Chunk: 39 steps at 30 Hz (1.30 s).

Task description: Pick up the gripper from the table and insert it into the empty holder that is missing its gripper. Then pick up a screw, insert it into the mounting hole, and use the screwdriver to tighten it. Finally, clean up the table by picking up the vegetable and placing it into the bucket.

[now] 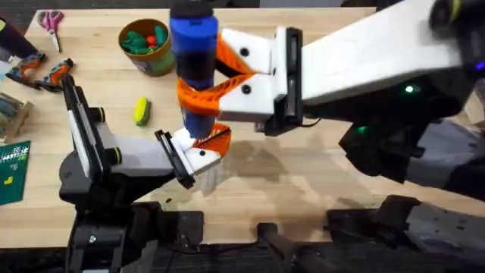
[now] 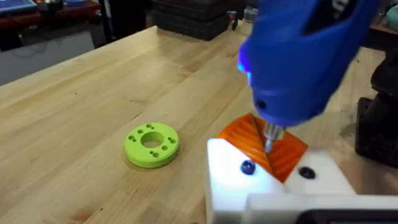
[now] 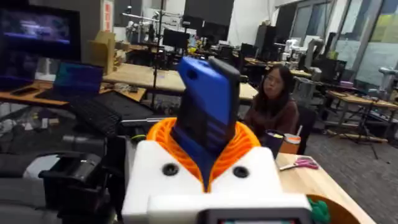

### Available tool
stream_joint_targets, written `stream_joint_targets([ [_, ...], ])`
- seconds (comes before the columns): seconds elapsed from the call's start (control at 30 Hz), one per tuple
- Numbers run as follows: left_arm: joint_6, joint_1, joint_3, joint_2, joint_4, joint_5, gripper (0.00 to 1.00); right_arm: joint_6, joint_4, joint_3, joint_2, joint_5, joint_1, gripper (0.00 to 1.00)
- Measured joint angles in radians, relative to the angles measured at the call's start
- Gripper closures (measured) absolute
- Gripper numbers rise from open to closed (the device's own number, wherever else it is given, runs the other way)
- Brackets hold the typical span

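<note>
The right gripper (image 1: pixel 220 72) reaches in from the right over the middle of the tabletop (image 1: pixel 303 182), its orange-padded fingers (image 3: pixel 233 146) clenched around the blue screwdriver (image 1: pixel 194 64), which stands nearly upright. In the left wrist view the metal bit (image 2: pixel 271 138) points down at an orange wedge, apparently the gripper (image 2: pixel 264 146), seated on the white holder (image 2: pixel 249 180); whether the bit touches it is hard to tell. The left gripper (image 1: pixel 198 148) lies low just below the screwdriver, and its fingers seem closed on each other. The yellow-green vegetable (image 1: pixel 142 111) lies on the tabletop to the left, apart from both arms. Farther back stands the bucket (image 1: pixel 146 47), green and red produce inside. A green ring (image 2: pixel 152 144) rests near the holder.
</note>
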Motion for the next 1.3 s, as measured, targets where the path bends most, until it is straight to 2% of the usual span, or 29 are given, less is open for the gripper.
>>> stream_joint_targets([
  [0.63, 0.0, 0.0, 0.0, 0.0, 0.0, 0.0, 0.997, 0.001, -0.022, 0.066, 0.045, 0.0, 0.013, 0.974],
  [1.3, 0.0, 0.0, 0.0, 0.0, 0.0, 0.0, 0.997, 0.001, -0.026, 0.067, 0.067, 0.003, 0.013, 0.974],
])
